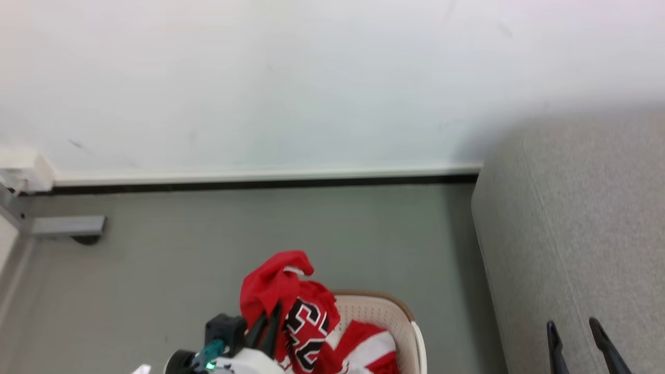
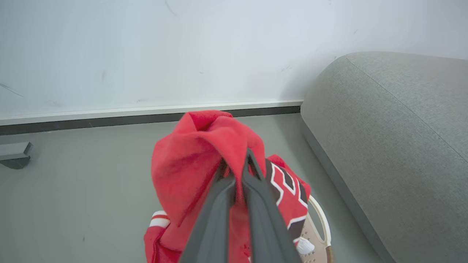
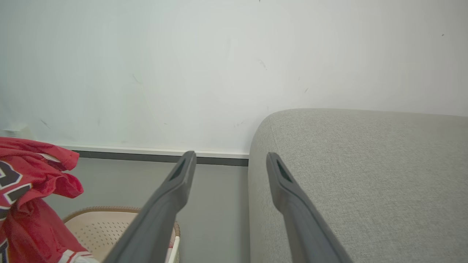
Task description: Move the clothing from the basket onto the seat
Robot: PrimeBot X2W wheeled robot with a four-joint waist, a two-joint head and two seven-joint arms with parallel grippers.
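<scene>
The left gripper [image 2: 237,160], jaws squeezed tight, holds the bright red cloth clothing [image 2: 190,164]. The big grey fabric seat [image 2: 395,146] lies to its right, by the right gripper [image 3: 230,155], jaws spread wide.

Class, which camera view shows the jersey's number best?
The head view: the number sits nearly whole and facing the camera on the jersey held by the left gripper. The left wrist view shows part of it beside the gripper's fingers; the right wrist view catches fragments at its left edge.
</scene>
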